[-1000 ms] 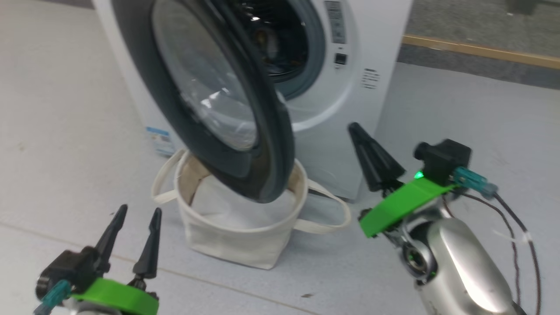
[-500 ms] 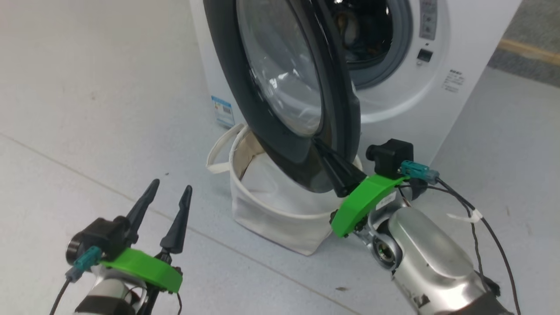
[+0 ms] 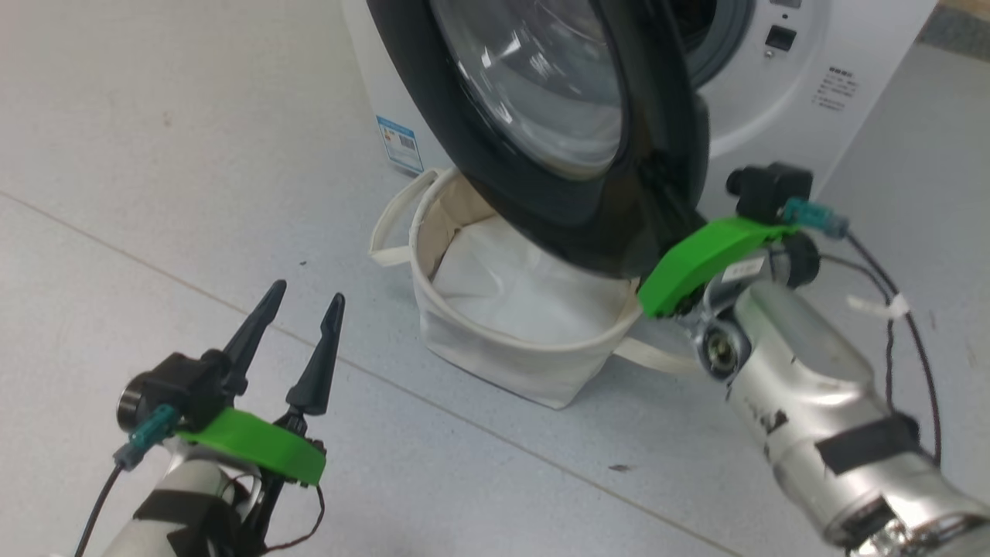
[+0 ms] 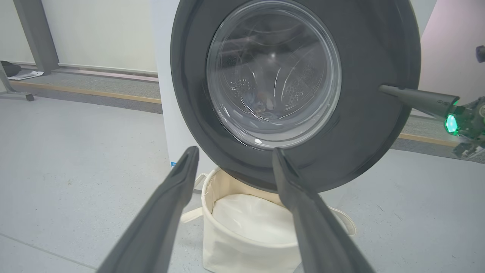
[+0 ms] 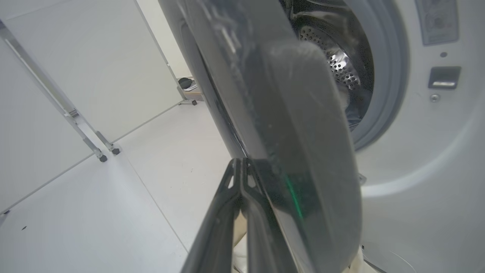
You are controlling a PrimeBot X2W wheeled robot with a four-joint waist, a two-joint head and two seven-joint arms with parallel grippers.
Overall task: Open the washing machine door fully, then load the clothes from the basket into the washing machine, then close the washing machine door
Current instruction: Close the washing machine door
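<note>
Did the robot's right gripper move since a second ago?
Yes. In the head view it was at the right rim of the basket; now the right gripper has moved right, still near the rim, jaws shut at the washing machine door.

1. A pale grey floor point(image 3: 139, 139) spreads across the left of the head view, crossed by a thin diagonal seam point(image 3: 464, 418).
2. Upper left of the left wrist view: a white wall point(image 4: 98, 34), a grey post point(image 4: 36, 36) and a wooden strip point(image 4: 94, 93) along the base.
3. Left of the right wrist view: white panels point(image 5: 113, 68) on thin metal legs point(image 5: 85, 136).
</note>
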